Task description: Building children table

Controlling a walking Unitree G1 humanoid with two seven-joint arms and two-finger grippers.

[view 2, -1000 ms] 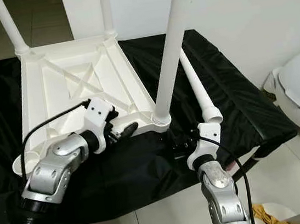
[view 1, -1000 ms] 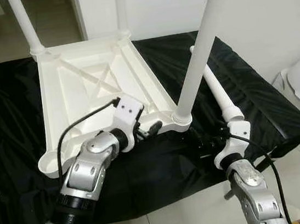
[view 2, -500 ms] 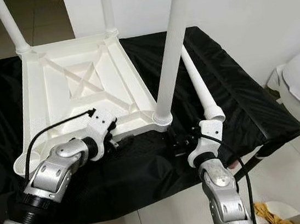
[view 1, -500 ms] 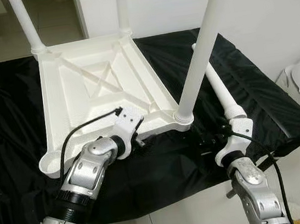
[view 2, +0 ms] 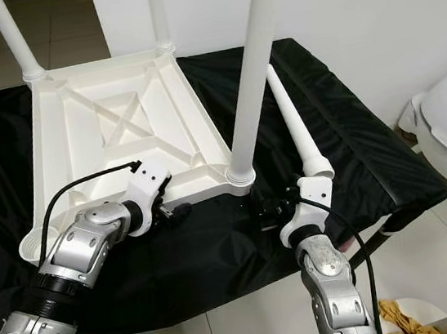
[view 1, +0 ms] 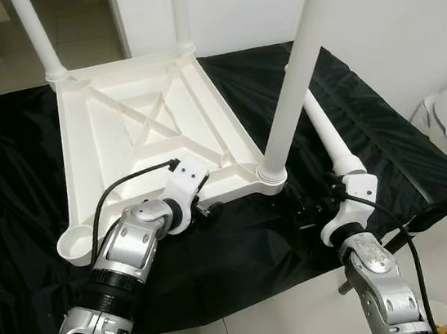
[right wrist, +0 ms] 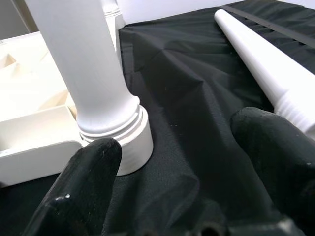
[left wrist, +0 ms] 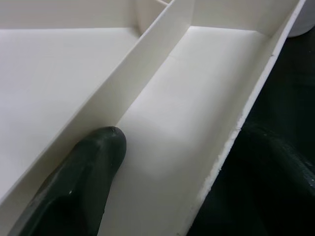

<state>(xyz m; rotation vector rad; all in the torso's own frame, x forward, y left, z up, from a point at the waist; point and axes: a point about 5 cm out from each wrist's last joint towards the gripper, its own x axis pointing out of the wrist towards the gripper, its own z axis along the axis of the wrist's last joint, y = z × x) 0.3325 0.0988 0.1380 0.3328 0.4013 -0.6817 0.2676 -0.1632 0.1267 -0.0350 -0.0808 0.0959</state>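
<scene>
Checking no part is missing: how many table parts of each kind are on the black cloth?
Tabletop, upside down: 1
Legs standing in its corner sockets: 3
Loose leg lying on the cloth: 1
Total: 5

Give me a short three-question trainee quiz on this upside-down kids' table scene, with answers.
1. True or false: the fourth leg is screwed into the tabletop.
2. How many legs stand upright in the tabletop's sockets?
3. The left gripper is: A) above the loose leg, B) at the tabletop's near rim, C) on the floor.

Key
1. False: it lies loose on the black cloth, near the open right gripper.
2. Three.
3. B: one finger sits inside the rim.
</scene>
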